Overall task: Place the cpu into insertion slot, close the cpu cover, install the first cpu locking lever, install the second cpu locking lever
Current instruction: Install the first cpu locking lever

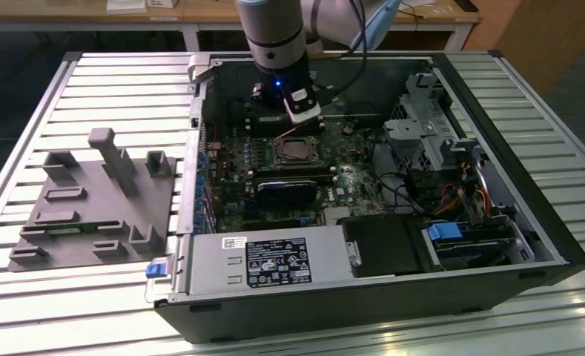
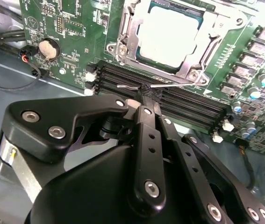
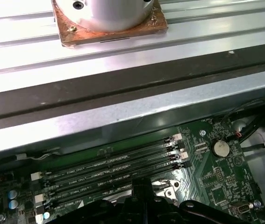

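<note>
The cpu [image 2: 169, 32] lies flat in the insertion slot [image 1: 294, 141] on the green motherboard, its silvery top showing through the window of the cpu cover [image 2: 130, 35]. The cover lies down over it. A thin wire locking lever [image 2: 169, 84] rises at a slant from the socket's corner, out over the memory slots. My gripper [image 2: 146, 93] is shut, and its black fingertips sit right at this wire. They do not pinch it; at most they touch it. In the exterior view the gripper [image 1: 300, 117] hangs inside the open case, just behind the socket.
Black memory slots [image 2: 188, 105] lie directly under the fingers, with a coin battery [image 2: 48, 48] nearby. A power supply [image 1: 262, 259] fills the case front, and a drive cage [image 1: 431, 133] stands at the exterior view's right. A grey fixture [image 1: 94, 200] sits outside on the slatted table.
</note>
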Robot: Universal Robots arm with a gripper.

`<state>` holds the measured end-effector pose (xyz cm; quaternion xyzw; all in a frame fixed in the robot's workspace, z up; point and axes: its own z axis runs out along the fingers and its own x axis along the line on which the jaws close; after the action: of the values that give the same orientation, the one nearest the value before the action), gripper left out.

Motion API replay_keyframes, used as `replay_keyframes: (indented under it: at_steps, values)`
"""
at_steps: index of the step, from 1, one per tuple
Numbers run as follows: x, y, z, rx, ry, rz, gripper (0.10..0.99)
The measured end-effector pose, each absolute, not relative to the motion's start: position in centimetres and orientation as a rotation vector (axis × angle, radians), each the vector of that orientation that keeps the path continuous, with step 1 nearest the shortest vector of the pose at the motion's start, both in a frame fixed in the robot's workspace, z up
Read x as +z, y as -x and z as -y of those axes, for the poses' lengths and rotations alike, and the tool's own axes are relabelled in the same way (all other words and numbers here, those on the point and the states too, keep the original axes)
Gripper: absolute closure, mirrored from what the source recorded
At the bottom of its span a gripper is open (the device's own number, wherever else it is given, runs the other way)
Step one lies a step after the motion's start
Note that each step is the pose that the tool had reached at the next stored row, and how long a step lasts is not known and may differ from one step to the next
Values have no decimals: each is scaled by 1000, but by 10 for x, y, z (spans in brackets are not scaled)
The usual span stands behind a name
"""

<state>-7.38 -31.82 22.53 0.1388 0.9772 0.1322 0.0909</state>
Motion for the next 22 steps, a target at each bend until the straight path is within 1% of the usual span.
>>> replay_keyframes:
  at_steps: [22]
  values:
    - [218, 70, 314, 388, -419, -2880, 984]
